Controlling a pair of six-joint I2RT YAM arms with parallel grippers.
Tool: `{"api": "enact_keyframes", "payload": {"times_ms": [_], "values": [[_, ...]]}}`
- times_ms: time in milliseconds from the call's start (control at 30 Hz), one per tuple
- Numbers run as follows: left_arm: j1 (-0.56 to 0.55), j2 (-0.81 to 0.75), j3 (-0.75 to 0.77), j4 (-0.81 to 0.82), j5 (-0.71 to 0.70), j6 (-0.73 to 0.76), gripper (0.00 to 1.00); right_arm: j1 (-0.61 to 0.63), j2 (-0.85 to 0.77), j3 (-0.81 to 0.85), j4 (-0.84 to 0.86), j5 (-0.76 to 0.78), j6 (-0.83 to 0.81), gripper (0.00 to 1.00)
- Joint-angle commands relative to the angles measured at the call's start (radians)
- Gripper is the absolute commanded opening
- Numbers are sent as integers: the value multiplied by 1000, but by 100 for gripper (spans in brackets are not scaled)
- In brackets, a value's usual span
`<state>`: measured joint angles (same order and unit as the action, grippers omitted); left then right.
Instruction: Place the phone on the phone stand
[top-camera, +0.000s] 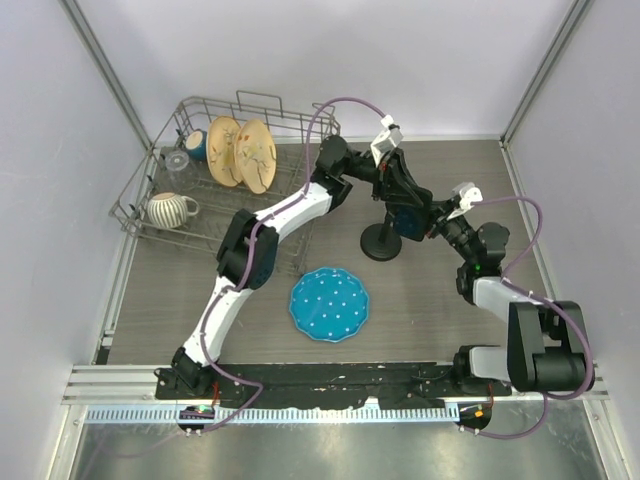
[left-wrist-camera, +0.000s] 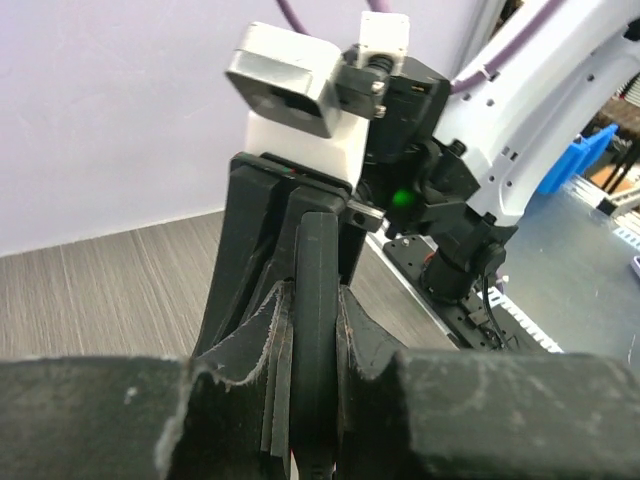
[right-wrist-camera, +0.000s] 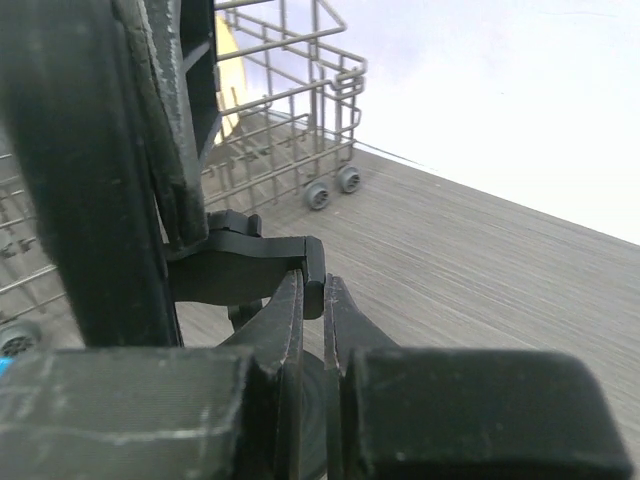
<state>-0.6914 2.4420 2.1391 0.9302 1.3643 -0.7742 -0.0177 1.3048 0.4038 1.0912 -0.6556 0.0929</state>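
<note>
Left claw (left-wrist-camera: 313, 300) up front is clenched on the phone (left-wrist-camera: 317, 245), held edge-on by the top of the phone stand (top-camera: 381, 243). Right claw (right-wrist-camera: 313, 315) sits nearly closed at the bracket (right-wrist-camera: 245, 272), can't tell if it's pinching. I'd lower slowly, keep the phone square to the bracket, then release.

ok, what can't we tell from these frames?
Top view: whether the phone sits in the stand; the left gripper and right gripper cover it.
Left wrist: the stand, hidden behind the left gripper and phone.
Right wrist: what the right gripper pinches, if anything; its fingers block it.
</note>
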Motion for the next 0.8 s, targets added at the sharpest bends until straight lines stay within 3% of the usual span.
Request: {"api": "enact_keyframes", "payload": {"times_ms": [0, 33, 133, 233, 300, 367, 433, 567, 667, 767], "values": [[56, -184, -132, -106, -166, 174, 0, 53, -87, -37, 24, 272, -22, 1], [56, -208, -166, -219, -197, 308, 0, 65, -111, -54, 22, 307, -21, 1], [49, -290, -284, -301, -372, 459, 0, 127, -206, -51, -111, 471, -85, 1], [43, -302, -323, -269, -514, 452, 0, 183, -254, -53, -178, 606, -87, 1], [24, -317, -373, -272, -633, 519, 0, 229, -303, -59, -253, 840, -138, 1], [0, -327, -406, -329, -752, 666, 0, 275, -340, -82, -292, 962, -131, 1], [-22, -321, -421, -352, -957, 711, 0, 283, -387, -106, -326, 1043, -105, 1], [-46, -299, -498, -233, -1244, 734, 0, 338, -433, -181, -254, 1111, -101, 1], [-59, -313, -531, -178, -1347, 739, 0, 367, -421, -189, -247, 1094, -46, 1], [-72, -333, -544, -153, -1351, 768, 0, 375, -405, -123, -338, 1052, 69, 1]]}}
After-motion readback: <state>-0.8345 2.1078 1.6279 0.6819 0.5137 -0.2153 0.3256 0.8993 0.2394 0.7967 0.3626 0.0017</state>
